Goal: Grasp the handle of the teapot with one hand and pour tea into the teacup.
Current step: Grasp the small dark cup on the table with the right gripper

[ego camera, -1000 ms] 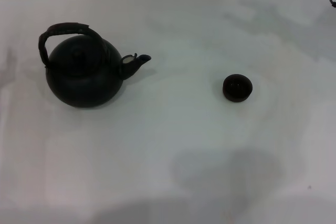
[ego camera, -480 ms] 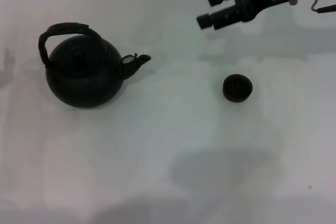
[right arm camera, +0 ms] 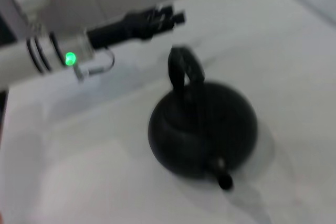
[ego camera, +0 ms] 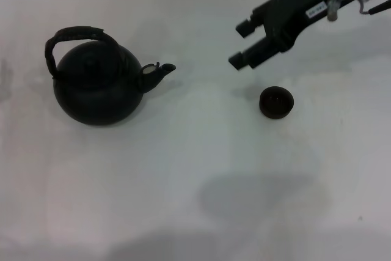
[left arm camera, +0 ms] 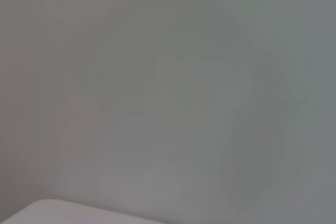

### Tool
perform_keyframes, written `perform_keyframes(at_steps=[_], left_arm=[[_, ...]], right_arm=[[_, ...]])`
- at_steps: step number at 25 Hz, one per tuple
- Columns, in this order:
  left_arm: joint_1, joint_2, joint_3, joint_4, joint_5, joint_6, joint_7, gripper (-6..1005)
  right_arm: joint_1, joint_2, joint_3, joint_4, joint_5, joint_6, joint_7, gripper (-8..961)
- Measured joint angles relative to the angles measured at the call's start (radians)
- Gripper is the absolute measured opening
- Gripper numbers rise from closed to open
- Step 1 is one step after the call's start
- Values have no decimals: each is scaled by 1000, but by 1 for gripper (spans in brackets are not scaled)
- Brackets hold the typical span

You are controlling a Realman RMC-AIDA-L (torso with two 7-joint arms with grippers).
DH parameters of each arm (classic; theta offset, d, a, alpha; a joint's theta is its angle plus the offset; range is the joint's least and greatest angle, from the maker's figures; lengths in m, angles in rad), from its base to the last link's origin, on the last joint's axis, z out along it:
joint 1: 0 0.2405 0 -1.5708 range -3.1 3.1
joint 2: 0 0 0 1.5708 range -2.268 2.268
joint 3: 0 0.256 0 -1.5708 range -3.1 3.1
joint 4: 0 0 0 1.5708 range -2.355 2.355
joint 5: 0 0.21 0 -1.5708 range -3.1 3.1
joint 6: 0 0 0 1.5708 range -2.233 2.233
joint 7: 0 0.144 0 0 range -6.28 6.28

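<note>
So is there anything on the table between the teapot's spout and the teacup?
Nothing visible. In the head view the table is bare between the teapot and the teacup. The right end effector, fingers open, hovers above and behind that gap.

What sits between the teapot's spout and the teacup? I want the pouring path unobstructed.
Only bare white table lies between the teapot spout and the teacup in the head view; the right gripper hovers beyond that stretch.

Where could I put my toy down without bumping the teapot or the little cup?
The white table is bare along the whole near side, in front of the teapot and the teacup. The stretch between spout and cup is bare too. It is busier behind the cup, where the open right gripper hangs.
</note>
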Motion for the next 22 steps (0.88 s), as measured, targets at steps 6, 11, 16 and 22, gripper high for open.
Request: perform_keyframes(at_steps=[6,11,16,22], left_arm=[[3,0,0,0,-3,0,0,681],[7,0,0,0,-4,0,0,682],[9,0,0,0,-4,0,0,682],[12,0,0,2,-4,0,0,681]], right_arm=[[1,86,53,-152,-267,-74,98,811],[5,159,90,-252,-450,-172,138,811],[18,179,53,-293,-510,-208,175,811],[26,178,29,-290,-554,-204,192,811]])
